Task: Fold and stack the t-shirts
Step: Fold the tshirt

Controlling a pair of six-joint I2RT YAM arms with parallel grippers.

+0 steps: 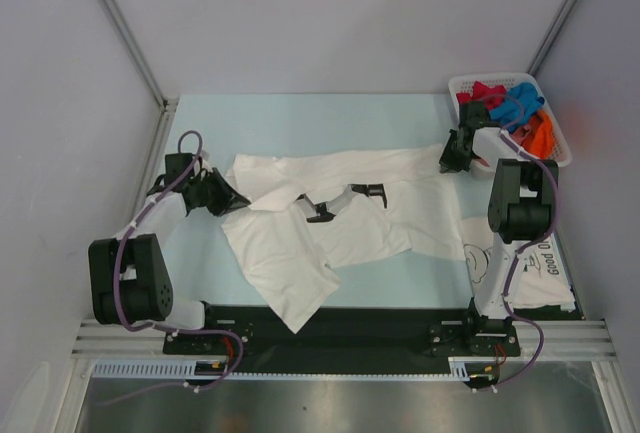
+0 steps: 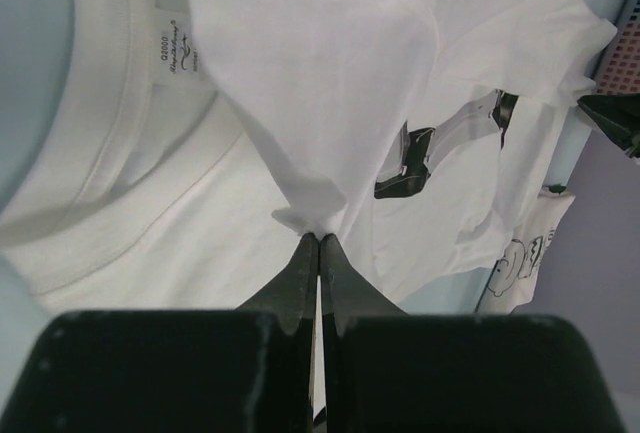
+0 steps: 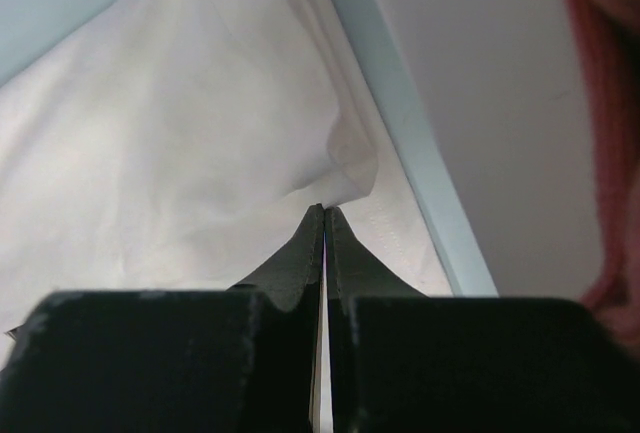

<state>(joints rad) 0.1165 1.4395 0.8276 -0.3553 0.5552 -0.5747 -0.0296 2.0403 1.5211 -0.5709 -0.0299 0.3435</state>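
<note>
Cloth covers most of the middle of the pale blue table (image 1: 300,118): a white t-shirt (image 1: 330,243) lies stretched across it from left to right, rumpled, with one part trailing toward the near edge. Black and grey marks show near its middle; what they are cannot be told.

The left gripper (image 1: 228,199) is raised at the shirt's left end, jaws together and clamped on a small peak of the white fabric. In the left wrist view the left gripper (image 2: 318,239) has that pinched fold drawn up tight right at its tips, and the white t-shirt (image 2: 330,63) fans away from it, with the collar and a small neck label (image 2: 172,49) off to the left.

The right gripper (image 1: 452,157) is at the shirt's far right end, just beside the basket (image 1: 456,83). Its jaws are pressed together on a fold of the same cloth. The right wrist view shows the right gripper (image 3: 324,211) with the white t-shirt (image 3: 170,143) bunched at its tips.

A printed t-shirt (image 1: 535,271), white with black line drawings, lies flat at the near right corner, partly behind the right arm. The basket in the far right corner holds a red t-shirt (image 1: 482,93), a blue t-shirt (image 1: 522,91) and an orange t-shirt (image 1: 541,135), bundled together.
</note>
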